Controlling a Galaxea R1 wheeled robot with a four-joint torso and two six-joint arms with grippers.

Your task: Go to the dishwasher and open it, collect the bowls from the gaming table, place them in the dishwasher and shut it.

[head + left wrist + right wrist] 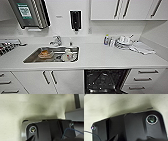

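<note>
The dishwasher [105, 81] is under the white counter [100, 56], right of the middle in the head view. Its front is down and the dark racked interior shows. The gaming table and the bowls are out of view. Both wrist views show the robot's dark plate over a pale speckled floor [12, 112] [115, 104]. I cannot make out either gripper's fingers.
A steel sink [32, 58] holds some dishes [68, 56] in front of a faucet [57, 40]. A bottle [106, 40], stacked dishes [125, 41] and a cloth [142, 48] sit at the counter's right. White cabinet doors [50, 80] and drawers [147, 77] flank the dishwasher.
</note>
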